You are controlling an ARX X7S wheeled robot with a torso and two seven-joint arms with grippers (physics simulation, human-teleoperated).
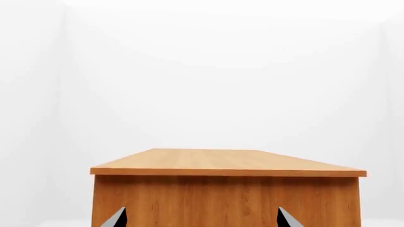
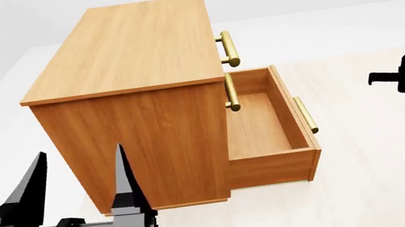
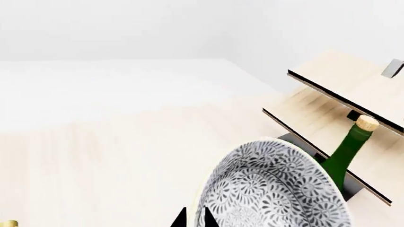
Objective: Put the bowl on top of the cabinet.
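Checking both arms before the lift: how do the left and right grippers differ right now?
The left gripper has its jaws spread wide and empty, facing the cabinet. The right gripper has its jaws nearly together on the rim of the bowl. Both have dark pointed tips.

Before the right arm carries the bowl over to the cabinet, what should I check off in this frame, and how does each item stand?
1. Right gripper gripping the bowl: ok as far as shown; the fingertips sit close together at its rim, and the right wrist view shows only their tips.
2. Cabinet top free to receive the bowl: ok, nothing rests on it in the head or left wrist view.
3. Left gripper out of the way: ok, it is open, low in front of the cabinet's side.
4. Bottom drawer: not ok, it is pulled out.
5. Bowl clear of the green bottle in the pale rack: cannot tell; they overlap in the view.
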